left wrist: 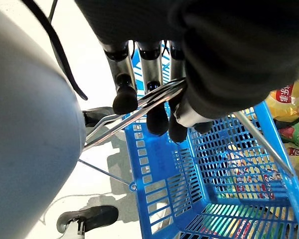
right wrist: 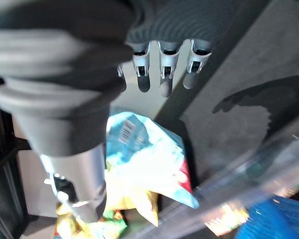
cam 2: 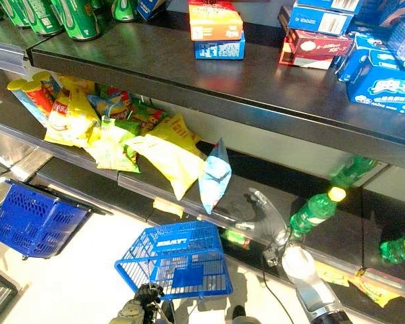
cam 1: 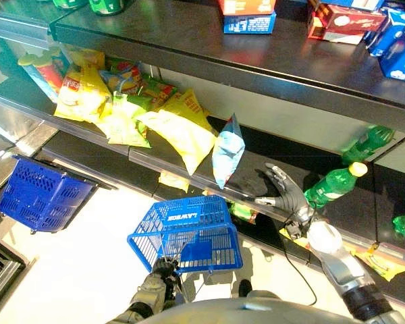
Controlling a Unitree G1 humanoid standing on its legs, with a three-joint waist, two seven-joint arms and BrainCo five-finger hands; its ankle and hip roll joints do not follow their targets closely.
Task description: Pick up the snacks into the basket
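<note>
Spare basket: blue, down by the shelf's left end, apart from the rest
Snack pile: yellow and green bags heaped on the middle shelf's left part
Left hand: fingers curled round the wire handle of the blue basket; basket hangs below the shelf edge
Light blue snack bag: upright at the shelf's front lip, above the basket
Right hand: just right of that bag, fingers spread, holding nothing
Green bottles: standing further right

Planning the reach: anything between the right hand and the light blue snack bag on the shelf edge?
Nothing visible. The right hand is open over bare shelf beside the light blue snack bag; the green bottle stands on its far side.
</note>
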